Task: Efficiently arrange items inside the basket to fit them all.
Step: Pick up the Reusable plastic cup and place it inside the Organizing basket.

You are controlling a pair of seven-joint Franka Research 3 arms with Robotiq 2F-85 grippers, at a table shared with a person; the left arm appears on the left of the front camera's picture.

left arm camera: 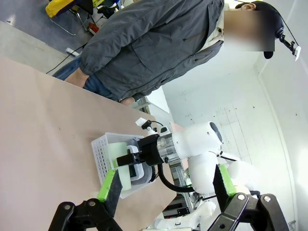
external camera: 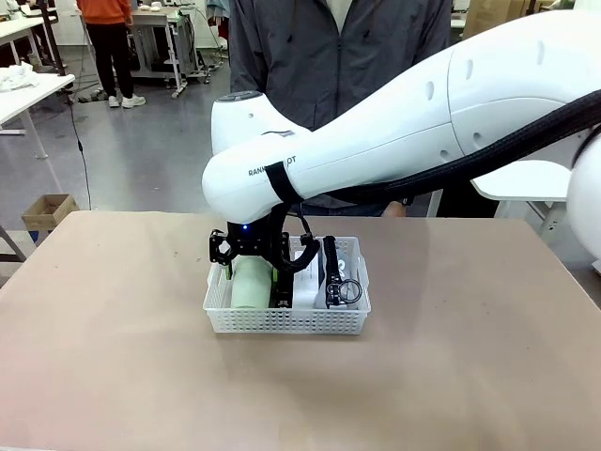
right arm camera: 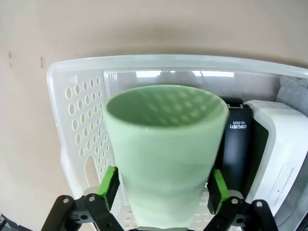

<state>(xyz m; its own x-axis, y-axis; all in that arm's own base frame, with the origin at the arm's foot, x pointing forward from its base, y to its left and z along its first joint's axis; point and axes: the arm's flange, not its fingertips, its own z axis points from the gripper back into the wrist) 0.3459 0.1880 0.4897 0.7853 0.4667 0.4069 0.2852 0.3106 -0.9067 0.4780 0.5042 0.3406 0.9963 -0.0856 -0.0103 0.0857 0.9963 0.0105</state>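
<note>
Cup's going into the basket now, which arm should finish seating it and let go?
Right. The right gripper already has its pads on either side of the pale-green cup, over the basket beside the black stapler. The left gripper is open, well back from the basket.

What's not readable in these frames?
- Front view: the right gripper and arm cover the cup's far end and part of the basket's far side.
- Right wrist view: the cup hides the basket floor; the white box is cut off by the edge.
</note>
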